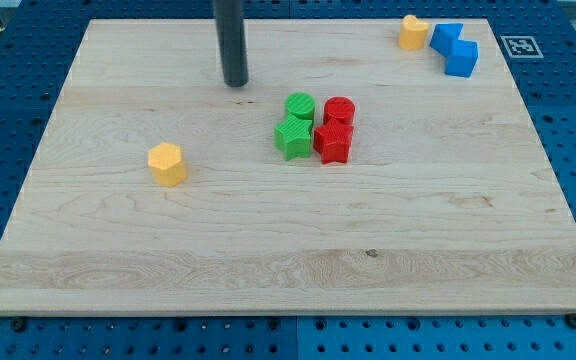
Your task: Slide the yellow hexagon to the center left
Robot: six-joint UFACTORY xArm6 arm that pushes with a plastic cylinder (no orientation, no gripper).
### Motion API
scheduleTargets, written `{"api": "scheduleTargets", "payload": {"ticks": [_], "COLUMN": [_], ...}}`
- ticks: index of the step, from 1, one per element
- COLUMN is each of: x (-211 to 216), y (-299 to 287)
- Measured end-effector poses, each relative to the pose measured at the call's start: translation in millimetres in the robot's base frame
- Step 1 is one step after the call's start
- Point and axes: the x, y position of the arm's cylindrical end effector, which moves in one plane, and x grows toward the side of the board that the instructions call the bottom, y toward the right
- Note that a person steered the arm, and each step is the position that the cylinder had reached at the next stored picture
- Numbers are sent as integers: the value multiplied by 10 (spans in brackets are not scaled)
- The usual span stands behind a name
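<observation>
The yellow hexagon [167, 163] lies on the wooden board [288, 260] at the view's left, about mid-height. My tip [235, 83] rests on the board above and to the right of it, well apart from it. The tip is also to the upper left of the central cluster and touches no block.
A green cylinder [300, 105] and a green star [293, 137] sit next to a red cylinder [339, 110] and a red star [333, 143] at the centre. A yellow heart [414, 32] and a blue block [455, 48] lie at the top right.
</observation>
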Motion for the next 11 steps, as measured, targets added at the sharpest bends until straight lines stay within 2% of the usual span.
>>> {"api": "scheduleTargets", "payload": {"ticks": [1,5,8,10,11], "x": [48,974,1380,1439,1244], "y": [-42,-42,-42,-143,-561]}}
